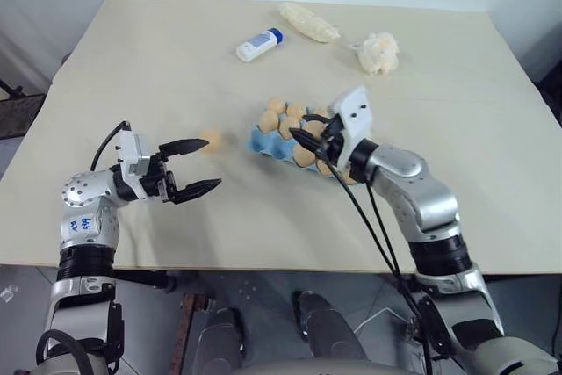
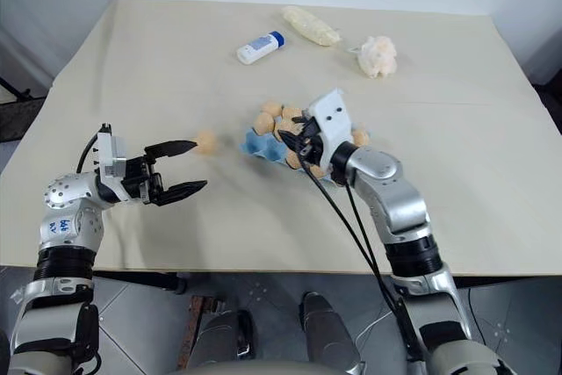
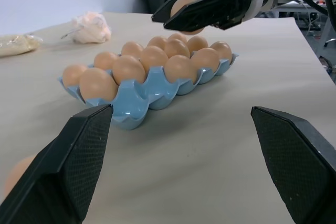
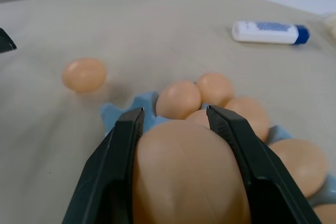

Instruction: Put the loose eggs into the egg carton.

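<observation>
The light blue egg carton [image 1: 266,140] lies mid-table with eggs in most of its cups. Just above its near end my right gripper [image 1: 309,140] is shut on a pale orange egg [image 4: 186,177]; the left wrist view has that egg [image 3: 184,4] clear of the carton. One loose egg [image 1: 210,139] rests on the table left of the carton. My left gripper [image 1: 211,164] stands open and level, with the upper fingertip close beside this loose egg and nothing between its fingers [image 3: 79,166].
At the back of the table lie a white bottle with a blue cap [image 1: 259,44], a clear bag of pale stuff [image 1: 309,22] and a lumpy cream puff ball [image 1: 378,53]. The table's front edge [image 1: 263,266] runs just under both arms.
</observation>
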Available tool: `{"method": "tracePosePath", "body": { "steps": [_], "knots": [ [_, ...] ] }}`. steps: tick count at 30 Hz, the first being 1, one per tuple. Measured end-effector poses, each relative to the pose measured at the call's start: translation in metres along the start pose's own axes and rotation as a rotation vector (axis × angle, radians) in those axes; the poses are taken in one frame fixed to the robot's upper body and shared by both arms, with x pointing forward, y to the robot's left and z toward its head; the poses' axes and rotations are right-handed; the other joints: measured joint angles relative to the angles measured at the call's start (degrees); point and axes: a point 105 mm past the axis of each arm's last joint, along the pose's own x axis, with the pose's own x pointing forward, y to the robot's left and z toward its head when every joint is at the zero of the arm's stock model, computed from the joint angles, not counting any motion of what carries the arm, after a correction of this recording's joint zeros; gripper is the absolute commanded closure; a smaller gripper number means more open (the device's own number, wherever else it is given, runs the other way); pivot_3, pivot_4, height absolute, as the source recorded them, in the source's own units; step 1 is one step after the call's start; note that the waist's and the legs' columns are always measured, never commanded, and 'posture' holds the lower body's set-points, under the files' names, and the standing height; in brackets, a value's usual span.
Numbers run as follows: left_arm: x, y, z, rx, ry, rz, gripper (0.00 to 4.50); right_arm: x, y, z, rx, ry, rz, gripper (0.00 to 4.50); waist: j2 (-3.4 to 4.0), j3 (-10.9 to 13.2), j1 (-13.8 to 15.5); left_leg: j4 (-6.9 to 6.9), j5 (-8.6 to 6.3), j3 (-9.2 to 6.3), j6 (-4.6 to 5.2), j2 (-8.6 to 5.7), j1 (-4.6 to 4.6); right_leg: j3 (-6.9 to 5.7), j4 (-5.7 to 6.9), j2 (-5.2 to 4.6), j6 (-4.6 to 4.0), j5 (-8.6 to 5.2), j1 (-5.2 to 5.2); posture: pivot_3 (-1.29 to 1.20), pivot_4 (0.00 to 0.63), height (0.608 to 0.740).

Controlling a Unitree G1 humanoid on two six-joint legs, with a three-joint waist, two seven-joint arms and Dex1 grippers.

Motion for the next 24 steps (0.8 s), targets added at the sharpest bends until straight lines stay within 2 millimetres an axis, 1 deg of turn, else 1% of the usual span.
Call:
{"method": "tracePosePath", "body": {
  "steps": [3,7,11,17,19,22,24],
  "knots": [
    [-0.002,0.000,0.000,0.004,-0.002,0.016,0.00,0.015,0.007,0.000,0.003,-0.001,0.023,2.91,0.00,0.0,-0.2,-0.01,0.02,-0.01,-0.02,0.01,0.01,-0.02,0.07,0.01,-0.04,-0.02,-0.04,0.00,0.150,0.740],
    [-0.004,-0.004,-0.002,0.006,-0.002,0.028,0.00,0.038,0.010,-0.004,0.005,0.012,0.022,2.91,0.00,0.0,-0.6,-0.03,0.03,-0.02,-0.05,0.02,0.00,-0.06,0.10,0.01,-0.05,-0.03,-0.05,0.00,0.150,0.740],
    [-0.006,-0.006,-0.001,0.009,-0.010,0.043,0.00,0.044,0.011,-0.011,0.012,0.022,0.019,2.91,0.00,0.0,-0.7,-0.07,0.03,-0.06,-0.06,0.02,-0.02,-0.12,0.06,-0.05,-0.06,-0.03,-0.05,0.00,0.150,0.740],
    [-0.007,-0.005,0.000,0.014,-0.010,0.053,0.00,0.047,0.015,-0.013,0.013,0.022,0.039,0.84,0.00,0.0,-1.4,-0.04,0.04,-0.06,-0.08,0.02,-0.01,-0.13,0.13,-0.04,-0.06,-0.03,-0.05,0.00,0.150,0.740],
    [-0.007,-0.005,0.000,0.014,-0.010,0.055,0.00,0.046,0.015,-0.013,0.013,0.022,0.044,0.06,0.00,0.0,-1.5,-0.04,0.04,-0.08,-0.09,0.02,-0.01,-0.13,0.14,-0.04,-0.06,-0.03,-0.05,0.00,0.150,0.740],
    [-0.007,-0.005,0.000,0.014,-0.010,0.056,0.00,0.046,0.015,-0.012,0.009,0.019,0.051,0.02,0.00,0.0,-1.8,-0.06,0.04,-0.18,-0.09,0.03,0.00,-0.12,0.14,-0.02,-0.06,-0.03,-0.05,0.00,0.150,0.740],
    [-0.007,-0.005,0.000,0.014,-0.010,0.058,0.00,0.044,0.015,-0.008,-0.005,0.008,0.060,0.02,0.00,0.0,-1.7,-0.08,0.04,-0.23,-0.09,0.03,0.00,-0.14,0.13,-0.02,-0.06,-0.03,-0.05,0.00,0.150,0.740]
  ]
}}
